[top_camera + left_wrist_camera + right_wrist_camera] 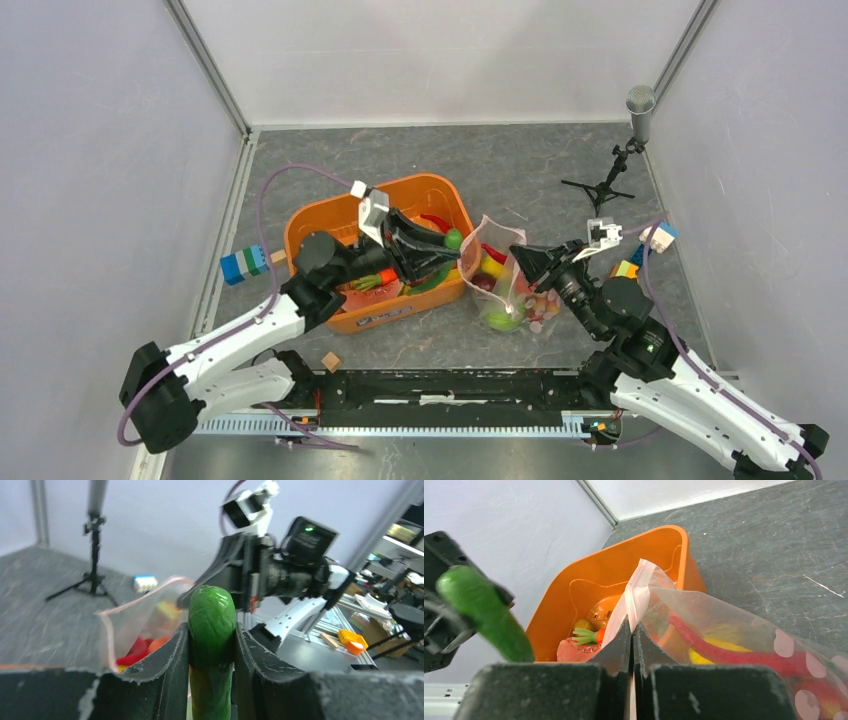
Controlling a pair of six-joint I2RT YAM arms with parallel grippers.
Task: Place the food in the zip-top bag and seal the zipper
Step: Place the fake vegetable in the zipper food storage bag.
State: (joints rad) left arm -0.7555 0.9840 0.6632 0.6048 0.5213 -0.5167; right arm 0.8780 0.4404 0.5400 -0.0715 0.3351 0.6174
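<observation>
Left gripper clamps a green pod over the orange tub, just beside the zip-top bag. Right gripper pinches the zipper between closed fingers; a red chilli lies inside the bag.

A robotics lab: white-walled test cell, microphone on a tripod.

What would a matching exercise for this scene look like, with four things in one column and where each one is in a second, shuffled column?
1 green pod
2 zipper
3 red chilli
4 microphone stand

A inside the zip-top bag
B clamped in the left gripper
C upright at the table's far right
D pinched in the right gripper

Pairs: 1-B, 2-D, 3-A, 4-C
</observation>
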